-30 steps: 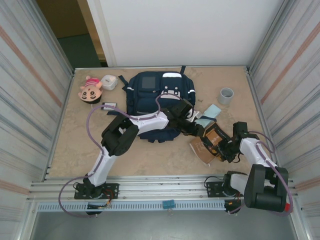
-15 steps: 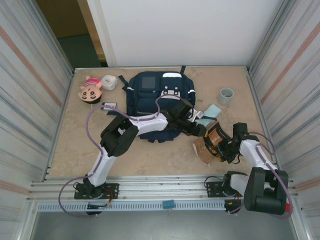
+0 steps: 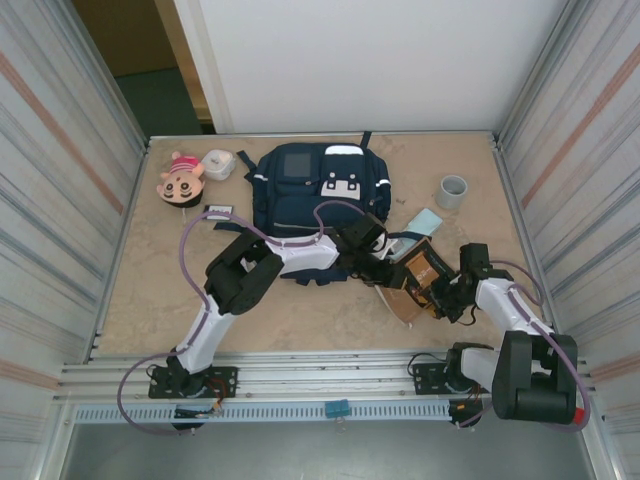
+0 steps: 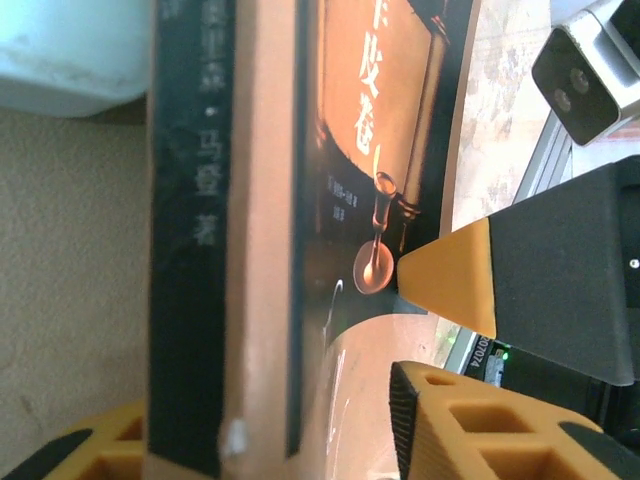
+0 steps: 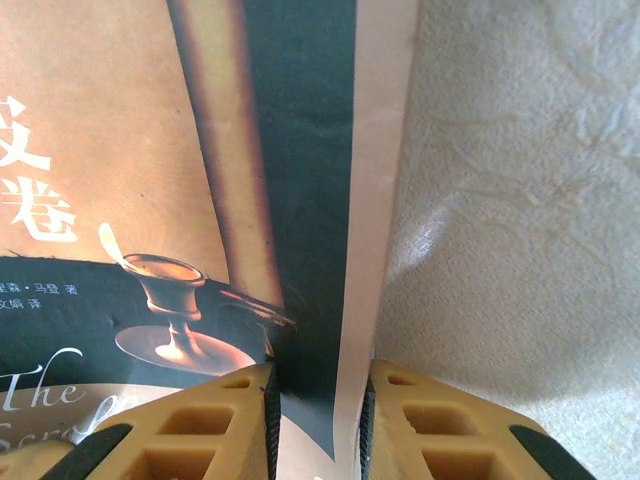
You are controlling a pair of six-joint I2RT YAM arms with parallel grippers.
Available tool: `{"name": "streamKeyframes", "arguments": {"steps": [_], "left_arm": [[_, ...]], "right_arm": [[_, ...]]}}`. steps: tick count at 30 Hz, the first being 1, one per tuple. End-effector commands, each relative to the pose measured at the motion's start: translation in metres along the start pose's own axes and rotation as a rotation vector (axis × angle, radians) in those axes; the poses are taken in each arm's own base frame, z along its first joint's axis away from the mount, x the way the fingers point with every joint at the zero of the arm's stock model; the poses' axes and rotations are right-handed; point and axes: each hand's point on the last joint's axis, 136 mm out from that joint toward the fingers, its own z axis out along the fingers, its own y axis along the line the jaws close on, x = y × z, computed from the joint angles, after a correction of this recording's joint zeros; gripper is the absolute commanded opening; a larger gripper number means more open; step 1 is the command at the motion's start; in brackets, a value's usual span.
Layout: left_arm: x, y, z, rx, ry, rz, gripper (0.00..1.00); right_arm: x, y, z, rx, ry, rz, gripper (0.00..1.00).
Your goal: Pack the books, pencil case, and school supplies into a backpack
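From here the right gripper (image 5: pixel 318 420) pinches the book (image 3: pixel 418 272) toward the table's (image 3: pixel 300 320) near right corner (left gripper (image 4: pixel 250 430) straddles its spine, bite unclear), so I'd firm both holds before lifting it toward the backpack (image 3: pixel 300 195).

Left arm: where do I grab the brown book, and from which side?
Across its spine edge, coming from the backpack side. The book lies cover up and the right gripper pinches the opposite edge, which leaves the spine free. The left gripper straddles that spine, so closing there looks the sound choice.
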Motion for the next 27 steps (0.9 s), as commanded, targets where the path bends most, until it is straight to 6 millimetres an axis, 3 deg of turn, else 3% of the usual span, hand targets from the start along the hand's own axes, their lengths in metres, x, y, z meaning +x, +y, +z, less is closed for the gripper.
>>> {"name": "streamKeyframes", "arguments": {"steps": [1, 6, 10, 15, 18, 22, 27], "left_arm": [[-0.004, -0.015, -0.003, 0.035, -0.002, 0.044, 0.19], [-0.019, -0.042, -0.040, -0.007, -0.121, 0.181, 0.04], [-0.031, -0.072, -0.082, -0.003, -0.255, 0.301, 0.01], [-0.037, -0.114, -0.143, 0.043, -0.480, 0.480, 0.01], [-0.037, -0.130, -0.179, 0.083, -0.594, 0.551, 0.01], [-0.034, -0.153, -0.223, 0.133, -0.732, 0.653, 0.03], [-0.030, -0.171, -0.265, 0.184, -0.815, 0.713, 0.05]], "right_arm": [[0.000, -0.008, 0.005, 0.032, -0.010, 0.017, 0.27], [-0.007, 0.012, -0.022, -0.037, -0.099, -0.039, 0.42], [-0.013, 0.046, -0.067, -0.177, -0.233, -0.161, 0.61], [-0.018, 0.093, -0.133, -0.383, -0.456, -0.352, 0.71], [-0.007, 0.124, -0.170, -0.562, -0.565, -0.512, 0.78], [0.015, 0.157, -0.208, -0.798, -0.643, -0.676, 1.00], [0.054, 0.189, -0.229, -1.020, -0.525, -0.858, 1.00]]}}
